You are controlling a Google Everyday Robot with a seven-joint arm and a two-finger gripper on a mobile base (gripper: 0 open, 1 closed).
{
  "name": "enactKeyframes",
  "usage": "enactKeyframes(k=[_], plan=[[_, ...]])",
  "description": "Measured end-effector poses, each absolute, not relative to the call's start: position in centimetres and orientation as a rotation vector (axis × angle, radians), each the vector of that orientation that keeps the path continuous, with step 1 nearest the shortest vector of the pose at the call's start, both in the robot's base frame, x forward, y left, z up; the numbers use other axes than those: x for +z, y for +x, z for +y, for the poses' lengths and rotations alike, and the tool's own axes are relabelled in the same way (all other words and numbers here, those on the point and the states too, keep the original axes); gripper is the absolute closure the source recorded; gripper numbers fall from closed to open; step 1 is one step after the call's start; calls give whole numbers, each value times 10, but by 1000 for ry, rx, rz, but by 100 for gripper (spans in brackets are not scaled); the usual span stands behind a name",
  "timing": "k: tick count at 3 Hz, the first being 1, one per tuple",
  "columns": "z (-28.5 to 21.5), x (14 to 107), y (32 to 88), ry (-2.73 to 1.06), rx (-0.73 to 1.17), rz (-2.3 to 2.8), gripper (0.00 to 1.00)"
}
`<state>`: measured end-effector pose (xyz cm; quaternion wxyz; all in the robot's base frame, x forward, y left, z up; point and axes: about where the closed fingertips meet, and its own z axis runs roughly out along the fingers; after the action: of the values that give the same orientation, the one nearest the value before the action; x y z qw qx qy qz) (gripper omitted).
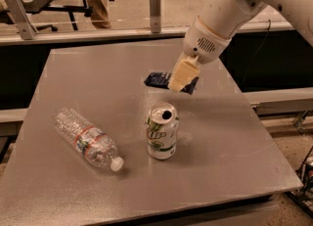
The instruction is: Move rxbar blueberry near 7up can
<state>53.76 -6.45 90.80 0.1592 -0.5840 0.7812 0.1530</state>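
The rxbar blueberry [157, 79] is a flat dark navy bar near the middle of the grey table [88, 73], just behind the 7up can [162, 133]. My gripper [182, 78] reaches down from the upper right, and its cream fingers [183, 73] are shut on the bar's right part, covering much of it. The bar sticks out to the left of the fingers and a little to their right. The 7up can stands upright, silver-white with green lettering and an open top, a short way in front of the bar.
A clear plastic water bottle [87, 139] with a red-striped label lies on its side at the front left, cap pointing toward the can. The table's right edge [266, 137] drops to the floor. A rail and chairs stand behind the table.
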Motion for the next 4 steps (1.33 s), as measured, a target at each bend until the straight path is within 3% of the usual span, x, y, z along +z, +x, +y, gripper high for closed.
enactKeyframes(k=[1,2,3,4], plan=[[-73,900,511,-1745,466,2200,100],[-80,889,483,-1835,489,2165,84],[-88,879,458,-1902,529,2123,53],[-92,876,449,-1924,534,2086,30]])
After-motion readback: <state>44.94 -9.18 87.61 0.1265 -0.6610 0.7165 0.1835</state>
